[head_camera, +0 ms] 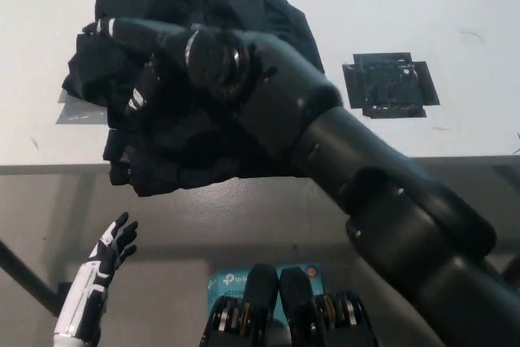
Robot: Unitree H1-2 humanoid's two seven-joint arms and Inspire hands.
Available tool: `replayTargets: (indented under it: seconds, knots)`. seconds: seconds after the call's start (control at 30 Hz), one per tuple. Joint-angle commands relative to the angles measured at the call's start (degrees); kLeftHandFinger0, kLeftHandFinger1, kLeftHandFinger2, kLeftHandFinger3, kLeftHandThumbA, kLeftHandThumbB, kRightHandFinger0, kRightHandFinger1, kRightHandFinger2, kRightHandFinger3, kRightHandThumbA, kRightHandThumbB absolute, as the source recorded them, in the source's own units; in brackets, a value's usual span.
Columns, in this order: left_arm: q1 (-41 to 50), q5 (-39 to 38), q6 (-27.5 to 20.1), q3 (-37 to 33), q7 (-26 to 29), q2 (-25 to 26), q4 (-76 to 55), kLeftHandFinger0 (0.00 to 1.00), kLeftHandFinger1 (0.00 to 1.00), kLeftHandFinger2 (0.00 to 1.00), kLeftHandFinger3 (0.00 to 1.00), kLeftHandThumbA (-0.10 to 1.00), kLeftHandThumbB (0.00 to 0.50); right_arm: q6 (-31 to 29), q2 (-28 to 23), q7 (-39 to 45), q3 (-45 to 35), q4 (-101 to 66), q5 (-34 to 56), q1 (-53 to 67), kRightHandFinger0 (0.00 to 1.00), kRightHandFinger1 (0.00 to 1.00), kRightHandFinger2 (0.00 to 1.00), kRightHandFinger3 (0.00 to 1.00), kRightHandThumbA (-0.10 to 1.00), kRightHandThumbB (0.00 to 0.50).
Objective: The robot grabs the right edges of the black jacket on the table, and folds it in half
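A: Black jacket — position?
B: Bunched in a heap on the left part of the white desk; lower folds draped over the near edge, hanging a little past it.

A: Right hand?
B: Over the left side of the heap, at the end of the black right arm crossing in from lower right. Fingers extended leftward along the fabric, pressed flat against it. Black on black, but the hand is open: cloth is not held, merely touched.

A: Left hand?
B: Resting at lower left, below desk level, well apart from the jacket. Fingers spread, holding nothing.

A: Other items?
B: Dark square patch flat on the desk, right of the jacket, apart from it. Grey strip showing at the heap's left edge, partly covered. Teal box on the floor below the desk edge, partly hidden.
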Motion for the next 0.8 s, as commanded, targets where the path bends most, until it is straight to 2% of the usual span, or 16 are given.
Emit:
replayTargets:
  seconds: [0.0, 0.03, 0.07, 0.13, 0.3, 0.4, 0.5, 0.57, 0.63, 0.7, 0.77]
  knots:
    - [-2.1, -1.3, -2.3, -0.8, -1.8, 1.8, -0.6, 1.00, 1.00, 1.00, 1.00, 1.00, 0.274, 17.8, -0.1, 18.2, -17.8, -6.7, 22.3, -21.2, 1.00, 1.00, 1.00, 1.00, 0.92, 0.500]
    - [-2.4, -1.5, -2.5, -1.0, -2.2, 2.0, -0.6, 1.00, 1.00, 1.00, 1.00, 1.00, 0.269, 19.1, 0.0, 18.6, -20.9, -7.0, 25.2, -22.4, 1.00, 1.00, 1.00, 1.00, 0.89, 0.496]
    - [-2.7, -1.3, -2.4, -1.1, -2.2, 2.0, -0.6, 1.00, 1.00, 1.00, 1.00, 1.00, 0.268, 19.3, -0.1, 19.0, -21.8, -6.9, 25.3, -22.7, 1.00, 1.00, 1.00, 1.00, 0.96, 0.499]
    - [-3.3, 0.1, -1.0, -1.3, -1.8, 2.1, -1.0, 1.00, 1.00, 1.00, 1.00, 1.00, 0.279, 20.6, -1.1, 20.4, -23.7, -7.5, 26.6, -24.4, 1.00, 1.00, 1.00, 1.00, 0.97, 0.500]
    - [-3.9, 1.9, -1.9, -1.9, -1.5, 2.4, -0.6, 1.00, 1.00, 1.00, 1.00, 1.00, 0.276, 24.0, -2.1, 21.8, -31.6, -6.1, 31.9, -27.7, 1.00, 1.00, 1.00, 1.00, 1.00, 0.500]
    - [-5.5, 2.6, -1.0, -2.3, -1.5, 2.6, -0.3, 1.00, 1.00, 1.00, 1.00, 1.00, 0.272, 22.4, -3.4, 21.4, -35.6, -8.0, 34.2, -28.4, 1.00, 1.00, 1.00, 1.00, 1.00, 0.500]
    - [-6.8, 2.9, -0.7, -2.1, -0.9, 2.5, -0.4, 1.00, 1.00, 1.00, 1.00, 1.00, 0.256, 21.4, -5.5, 18.5, -38.5, -15.1, 35.6, -27.2, 1.00, 1.00, 1.00, 1.00, 1.00, 0.500]
    - [-8.6, 2.3, -0.8, -1.5, -0.4, 2.5, 0.0, 1.00, 1.00, 1.00, 1.00, 1.00, 0.239, 23.1, -7.6, 14.7, -39.9, -23.7, 34.7, -25.6, 1.00, 1.00, 1.00, 1.00, 1.00, 0.493]
    - [-9.7, 1.5, -0.1, -0.6, 0.3, 2.2, 0.4, 1.00, 1.00, 1.00, 1.00, 1.00, 0.259, 24.2, -9.9, 12.3, -40.5, -32.2, 34.2, -22.7, 1.00, 1.00, 1.00, 1.00, 1.00, 0.499]
    - [-10.7, 1.5, 0.5, -0.1, 0.8, 2.0, 0.4, 1.00, 1.00, 1.00, 1.00, 1.00, 0.262, 24.3, -12.2, 13.4, -40.5, -36.9, 34.0, -20.9, 1.00, 1.00, 1.00, 1.00, 1.00, 0.500]
    - [-12.2, 0.0, -0.6, 0.3, 0.8, 1.8, 1.4, 1.00, 1.00, 1.00, 1.00, 1.00, 0.243, 24.3, -16.1, 13.2, -39.6, -46.1, 34.4, -15.7, 1.00, 1.00, 1.00, 1.00, 1.00, 0.500]
